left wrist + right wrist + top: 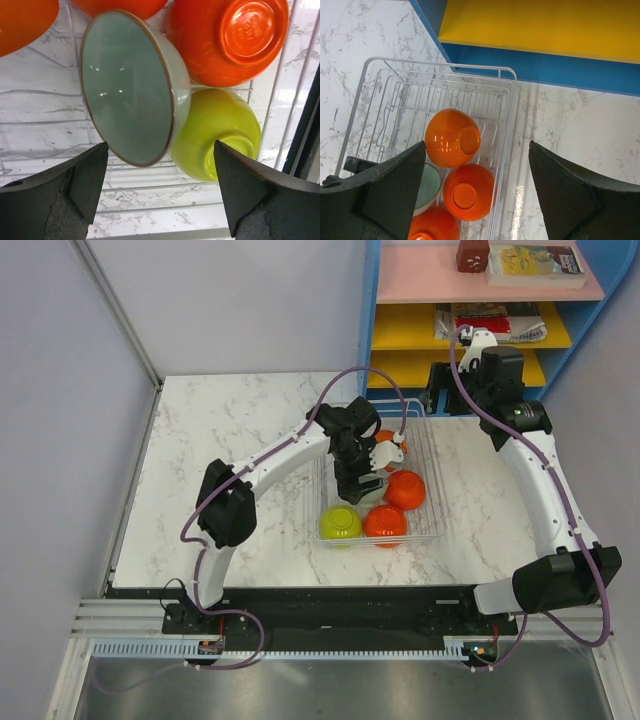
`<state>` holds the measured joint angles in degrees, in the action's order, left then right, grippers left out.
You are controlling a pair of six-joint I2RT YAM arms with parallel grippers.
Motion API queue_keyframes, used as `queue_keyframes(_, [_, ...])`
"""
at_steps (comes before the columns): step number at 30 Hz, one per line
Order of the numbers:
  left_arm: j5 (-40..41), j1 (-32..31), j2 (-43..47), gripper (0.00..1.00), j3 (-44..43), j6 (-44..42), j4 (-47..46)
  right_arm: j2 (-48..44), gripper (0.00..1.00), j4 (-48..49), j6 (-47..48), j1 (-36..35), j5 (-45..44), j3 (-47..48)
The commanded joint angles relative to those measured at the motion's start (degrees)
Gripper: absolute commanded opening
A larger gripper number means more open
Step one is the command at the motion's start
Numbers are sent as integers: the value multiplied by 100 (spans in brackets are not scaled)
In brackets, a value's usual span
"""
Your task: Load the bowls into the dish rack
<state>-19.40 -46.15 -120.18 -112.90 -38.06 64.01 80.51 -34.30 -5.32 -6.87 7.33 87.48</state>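
The wire dish rack (432, 455) lies mid-table. In it I see a yellow-green bowl (340, 523) and three orange bowls (386, 523) (405, 489) (392, 439). My left gripper (362, 480) hangs over the rack, open and empty. In the left wrist view a pale sage-green bowl (127, 85) leans on its side against the yellow-green bowl (215, 132), just beyond my left gripper (160, 187). My right gripper (434, 390) hovers open and empty past the rack's far right corner. Its wrist view looks down on the rack (440, 70), the orange bowls (452, 137) and the sage bowl (429, 186).
A blue shelf unit (372, 310) with pink and yellow boards stands at the back right, close behind the right gripper. Books lie on its shelves (535, 265). Bare marble tabletop (230, 440) stretches left of the rack. Grey walls close the left and back.
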Motion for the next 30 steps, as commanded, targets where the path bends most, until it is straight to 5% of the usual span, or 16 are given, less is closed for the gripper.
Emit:
queue_keyframes(1, [112, -26, -312, 90, -267, -333, -204, -237, 91, 126, 101, 72, 172, -47])
queue_keyframes(6, [24, -26, -462, 70, -355, -342, -196, -255, 91, 135, 102, 99, 260, -108])
queue_keyframes(10, [-3, -26, -489, 32, -382, -333, -205, -229, 91, 134, 93, 125, 321, -161])
queue_keyframes(16, [-3, -26, -436, 2, -355, -307, -196, -220, 91, 135, 49, 151, 409, -170])
queue_keyframes(30, [384, -113, 433, 2, -487, -202, -64, -290, 91, 135, -4, 230, 462, -118])
